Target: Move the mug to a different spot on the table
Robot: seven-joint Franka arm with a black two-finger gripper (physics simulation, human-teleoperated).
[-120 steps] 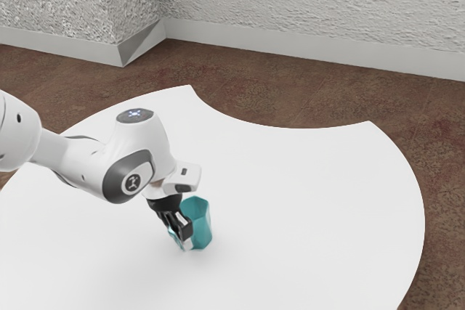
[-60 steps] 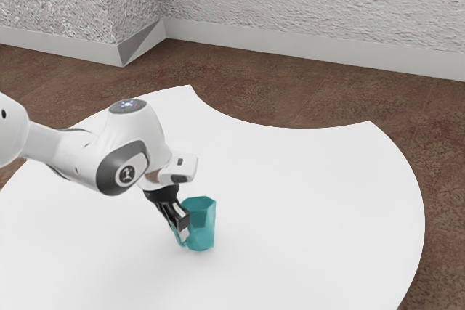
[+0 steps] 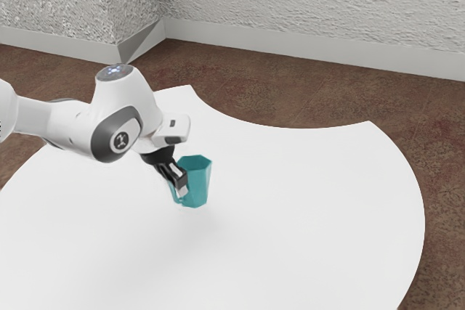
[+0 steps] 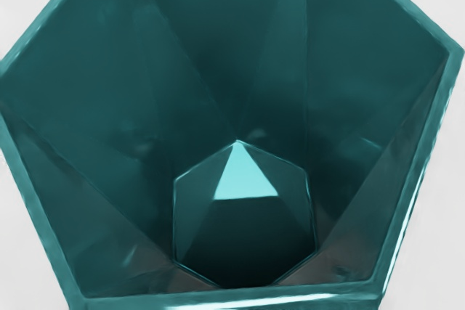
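The claw (image 3: pixel 179 181) is clenched on the handle of the teal mug (image 3: pixel 198 181), left of frame centre. The mug hangs upright beside the claw, apparently raised off the bench (image 3: pixel 327 201). Free surface lies toward frame right.

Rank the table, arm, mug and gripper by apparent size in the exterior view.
1. table
2. arm
3. mug
4. gripper, smallest, shut on the mug's handle; only somewhat smaller than the mug.
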